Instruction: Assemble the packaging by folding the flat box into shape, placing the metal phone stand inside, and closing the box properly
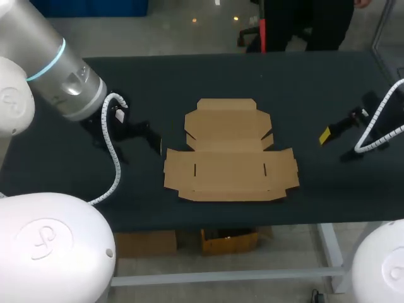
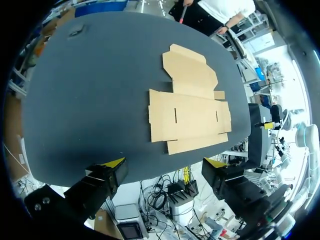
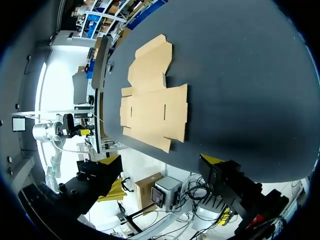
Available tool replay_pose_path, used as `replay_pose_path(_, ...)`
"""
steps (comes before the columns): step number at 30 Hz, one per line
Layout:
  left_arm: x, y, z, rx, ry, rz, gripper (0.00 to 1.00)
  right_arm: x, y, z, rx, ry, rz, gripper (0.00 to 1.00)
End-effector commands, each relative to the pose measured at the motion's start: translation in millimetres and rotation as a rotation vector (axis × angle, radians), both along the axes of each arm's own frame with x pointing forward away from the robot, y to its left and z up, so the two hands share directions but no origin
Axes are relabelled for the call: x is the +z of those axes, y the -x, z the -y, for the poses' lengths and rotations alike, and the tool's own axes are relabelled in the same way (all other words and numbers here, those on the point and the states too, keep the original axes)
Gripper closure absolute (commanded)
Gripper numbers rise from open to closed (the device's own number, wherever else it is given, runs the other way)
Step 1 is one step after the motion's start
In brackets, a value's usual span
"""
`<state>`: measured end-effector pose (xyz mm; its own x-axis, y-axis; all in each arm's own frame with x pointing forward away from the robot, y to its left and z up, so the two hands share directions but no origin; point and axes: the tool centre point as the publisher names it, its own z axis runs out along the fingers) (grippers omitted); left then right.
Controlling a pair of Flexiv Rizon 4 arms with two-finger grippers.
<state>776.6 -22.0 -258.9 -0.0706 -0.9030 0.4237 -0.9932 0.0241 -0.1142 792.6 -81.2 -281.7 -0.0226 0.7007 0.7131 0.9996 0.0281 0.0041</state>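
Head view: shows the flat box [image 1: 230, 154] lying unfolded, every flap down. Puts the left gripper [image 1: 137, 136] well off the box's left side and the right gripper [image 1: 333, 130] well off its right, neither touching it.

Left wrist view: looks past widely parted fingers [image 2: 109, 172], nothing between them, box ahead.

Right wrist view: repeats that, with fingers [image 3: 106, 169] spread and bare.

Finds what is likely the metal phone stand on the table, beyond the box's left side. Leaves folding, loading and closing all undone.

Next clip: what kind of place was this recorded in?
Most likely a robotics lab workbench, not a home or shop. A dark table has a left arm and a right arm coming in from either side, and a single flat cardboard box lies unfolded between them.
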Motion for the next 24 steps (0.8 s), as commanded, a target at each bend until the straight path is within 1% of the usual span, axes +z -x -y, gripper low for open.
replay_pose_path(1, -3.1, 5.3, -4.6, -0.042, 0.002, -0.013, 0.0, -0.7, 8.9, 7.7, -0.007, -0.015, 0.011, 0.0)
replay_pose_path(2, -4.3, 6.8, -4.6, -0.051, -0.031, -0.02, 0.0, -0.9, 10.4, 9.2, -0.01, -0.016, 0.005, 0.0)
replay_pose_path(3, -5.5, 8.1, -4.6, -0.06, -0.049, -0.026, 0.0, -1.3, 11.8, 10.3, -0.023, -0.012, -0.006, 0.0)
replay_pose_path(6, -7.2, 11.5, -9.2, -0.051, -0.074, -0.049, 0.0, -2.2, 13.7, 12.9, -0.036, -0.013, -0.026, 0.0)
replay_pose_path(24, -7.2, 11.5, -9.2, -0.051, -0.074, -0.049, 0.0, -2.2, 13.7, 12.9, -0.036, -0.013, -0.026, 0.0)
